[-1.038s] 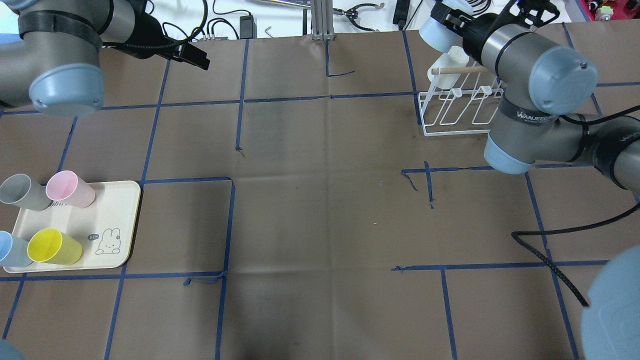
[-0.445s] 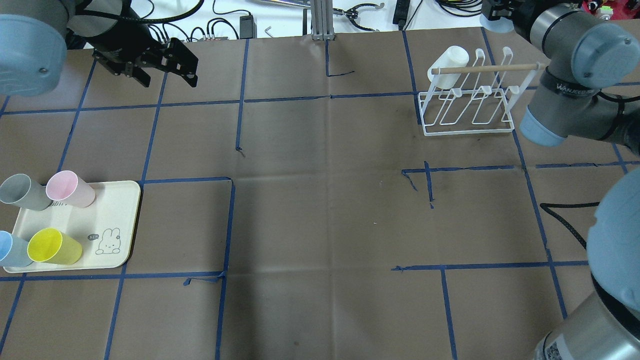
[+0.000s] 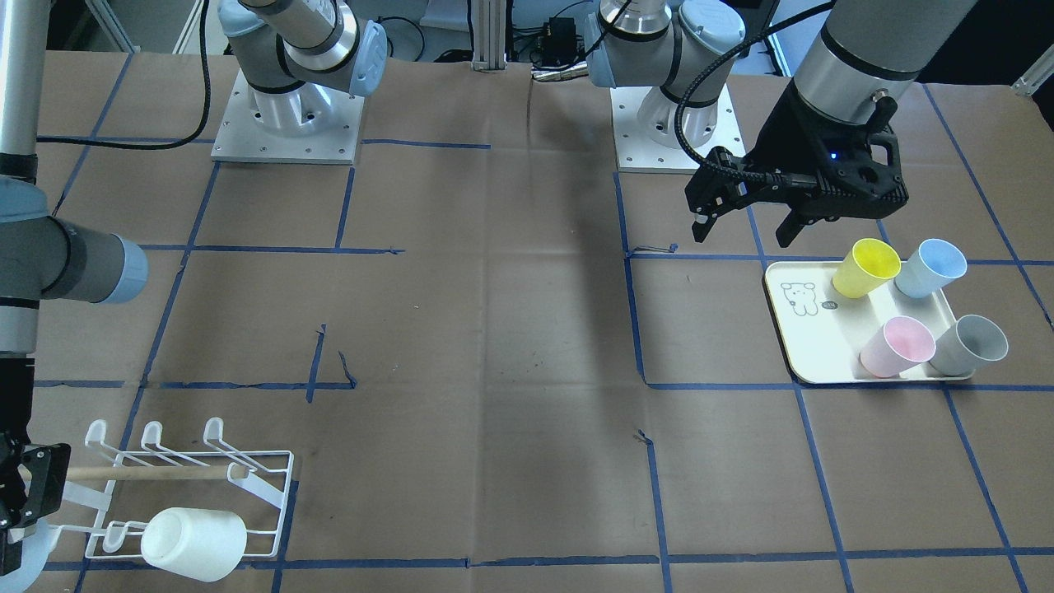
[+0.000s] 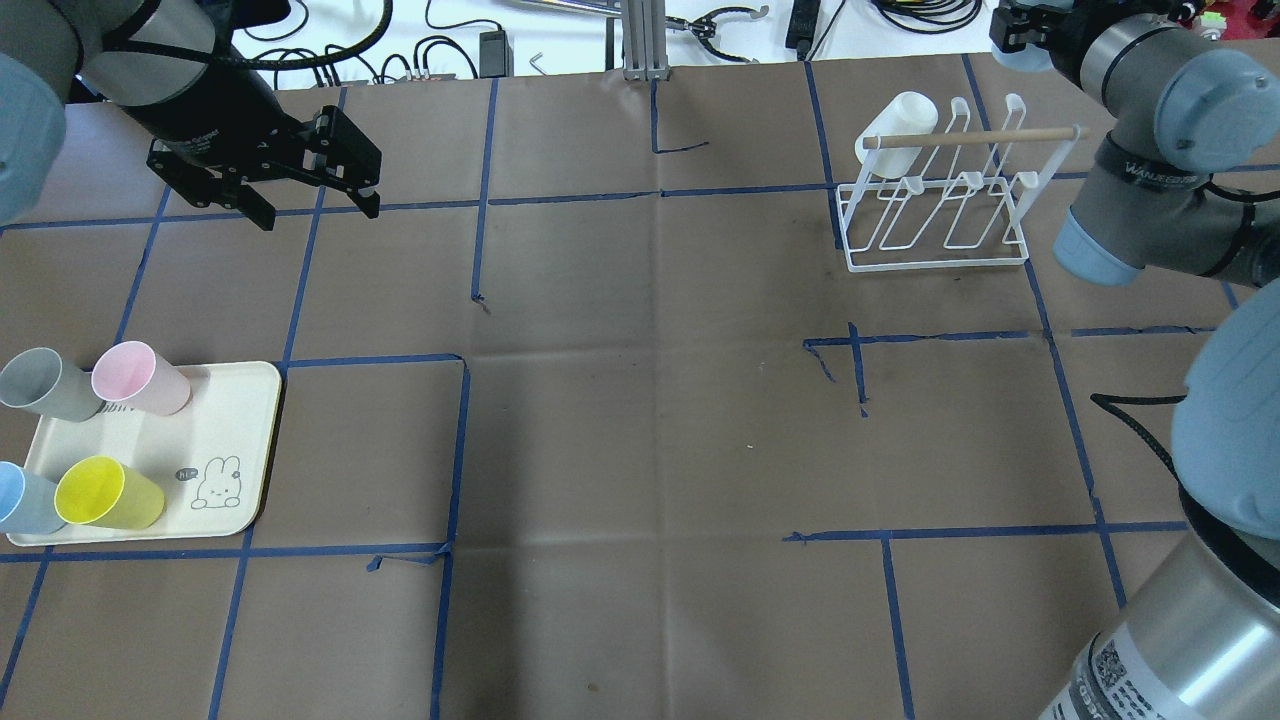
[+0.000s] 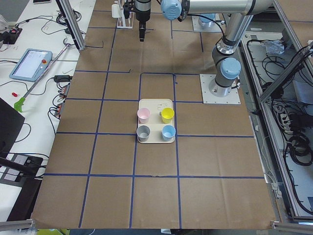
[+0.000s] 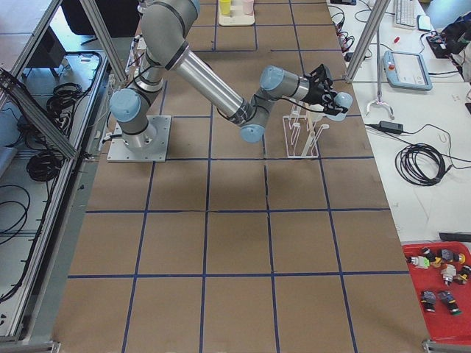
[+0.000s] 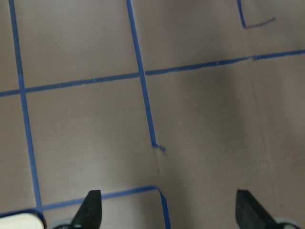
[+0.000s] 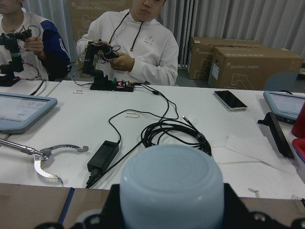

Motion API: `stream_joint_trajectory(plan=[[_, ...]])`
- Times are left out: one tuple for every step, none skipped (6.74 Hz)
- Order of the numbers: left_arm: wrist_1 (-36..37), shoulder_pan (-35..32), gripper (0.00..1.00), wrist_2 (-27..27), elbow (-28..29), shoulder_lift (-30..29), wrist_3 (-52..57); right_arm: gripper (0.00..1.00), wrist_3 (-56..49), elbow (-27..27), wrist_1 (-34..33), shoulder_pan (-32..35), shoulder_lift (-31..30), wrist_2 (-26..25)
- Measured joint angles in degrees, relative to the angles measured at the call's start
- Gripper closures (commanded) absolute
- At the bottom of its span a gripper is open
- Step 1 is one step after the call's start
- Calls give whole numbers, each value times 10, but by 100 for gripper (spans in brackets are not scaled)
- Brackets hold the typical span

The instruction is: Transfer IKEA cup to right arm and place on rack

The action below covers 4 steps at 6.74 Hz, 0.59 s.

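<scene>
My right gripper (image 4: 1012,30) is shut on a pale-blue IKEA cup (image 8: 171,186), whose base fills the lower part of the right wrist view. It hovers at the table's far edge, beyond the right end of the white wire rack (image 4: 935,210). In the front-facing view the cup (image 3: 15,564) shows at the bottom left, beside the rack (image 3: 189,486). A white cup (image 4: 900,115) hangs on the rack's left prong. My left gripper (image 4: 318,210) is open and empty above bare table, far from the rack.
A cream tray (image 4: 235,430) at the near left holds grey (image 4: 40,383), pink (image 4: 140,377), yellow (image 4: 105,492) and blue (image 4: 20,498) cups. Cables, tools and two seated people lie beyond the far edge. Brown paper with blue tape lines covers the middle.
The right arm carried the pale-blue cup rightward from above the rack's left end to beyond its right end. The left gripper swung nearer and turned, staying open.
</scene>
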Motion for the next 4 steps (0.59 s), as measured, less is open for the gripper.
stream_joint_trajectory(plan=[[0, -1, 1, 9, -2, 2, -10, 81, -1, -3, -2, -1, 10, 0], [1, -2, 1, 18, -2, 2, -19, 81, -1, -7, -6, -2, 25, 0], [1, -3, 1, 22, -2, 2, -23, 81, 0, -8, -13, -2, 37, 1], [2, -4, 1, 24, -2, 2, -25, 80, 1, -2, -20, -1, 41, 1]])
